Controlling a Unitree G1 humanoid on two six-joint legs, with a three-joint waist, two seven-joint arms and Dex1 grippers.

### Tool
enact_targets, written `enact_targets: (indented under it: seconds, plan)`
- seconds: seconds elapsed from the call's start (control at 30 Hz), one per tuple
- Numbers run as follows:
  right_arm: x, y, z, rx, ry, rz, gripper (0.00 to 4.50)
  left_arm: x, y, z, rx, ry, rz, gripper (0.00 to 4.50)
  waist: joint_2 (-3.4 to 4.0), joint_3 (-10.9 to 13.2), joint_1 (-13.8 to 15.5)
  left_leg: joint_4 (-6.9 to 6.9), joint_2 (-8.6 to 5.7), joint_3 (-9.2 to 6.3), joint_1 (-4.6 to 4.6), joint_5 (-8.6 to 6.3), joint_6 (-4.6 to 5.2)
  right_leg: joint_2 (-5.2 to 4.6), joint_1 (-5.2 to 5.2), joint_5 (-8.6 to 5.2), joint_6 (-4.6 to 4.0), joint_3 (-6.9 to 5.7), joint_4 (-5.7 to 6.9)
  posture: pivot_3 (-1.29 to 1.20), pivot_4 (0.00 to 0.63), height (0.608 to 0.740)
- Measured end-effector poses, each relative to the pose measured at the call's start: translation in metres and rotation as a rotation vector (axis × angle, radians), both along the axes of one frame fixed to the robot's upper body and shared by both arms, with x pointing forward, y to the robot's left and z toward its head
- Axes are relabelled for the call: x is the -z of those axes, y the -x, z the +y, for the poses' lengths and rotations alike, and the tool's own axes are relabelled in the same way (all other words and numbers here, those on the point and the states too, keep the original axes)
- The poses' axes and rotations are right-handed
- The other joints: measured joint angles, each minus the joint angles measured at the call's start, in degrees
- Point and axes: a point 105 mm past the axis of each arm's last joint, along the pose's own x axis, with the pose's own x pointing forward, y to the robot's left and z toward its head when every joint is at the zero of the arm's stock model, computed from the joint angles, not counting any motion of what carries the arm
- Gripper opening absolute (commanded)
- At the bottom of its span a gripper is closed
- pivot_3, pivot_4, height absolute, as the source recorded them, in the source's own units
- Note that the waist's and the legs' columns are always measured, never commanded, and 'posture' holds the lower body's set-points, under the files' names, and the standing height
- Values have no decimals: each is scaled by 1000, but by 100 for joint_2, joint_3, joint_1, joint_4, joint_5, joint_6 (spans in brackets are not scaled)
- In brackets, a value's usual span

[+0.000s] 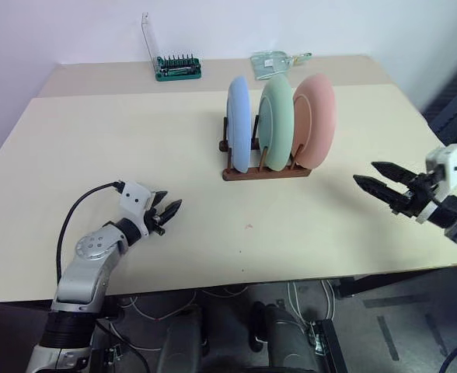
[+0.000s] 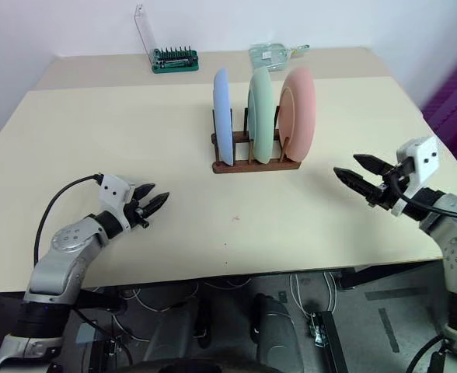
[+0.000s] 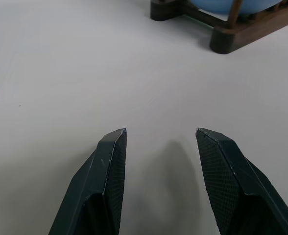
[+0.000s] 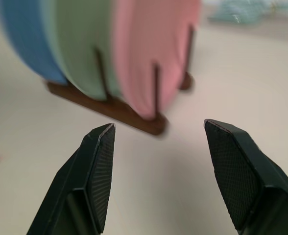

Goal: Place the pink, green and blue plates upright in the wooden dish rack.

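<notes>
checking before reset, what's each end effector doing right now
Left end effector: open, holding nothing.
Right end effector: open, holding nothing.

**Non-task items on the table**

Beige table (image 1: 135,155) with a seam across the far part. Green bit holder (image 1: 178,68) at the far edge, its clear lid (image 1: 148,39) standing open and upright. Clear packet with pale green content (image 1: 273,62) also at the far edge, well apart from the holder. Cables (image 1: 213,299) under the near edge
</notes>
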Motion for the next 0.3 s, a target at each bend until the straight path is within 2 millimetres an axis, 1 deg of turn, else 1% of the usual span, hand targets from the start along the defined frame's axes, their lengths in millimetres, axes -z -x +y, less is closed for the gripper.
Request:
enact_targets:
  seconds: [0.13, 0.3]
  plan:
    - [24, -8, 2, 7, 53, 20, 2921, 4, 3, 9, -40, -26, 2, 2307, 1, 1, -2, -1, 0, 0, -2, 4, 6, 1, -1, 0, 0, -1, -1, 0, 150, 730]
    - [31, -22, 6, 3, 90, -7, 2921, -2, 2, 12, -88, -45, -31, 2307, 1, 1, 6, 0, -1, -2, -2, 7, 12, 1, 1, 0, 0, -1, 0, 0, 150, 730]
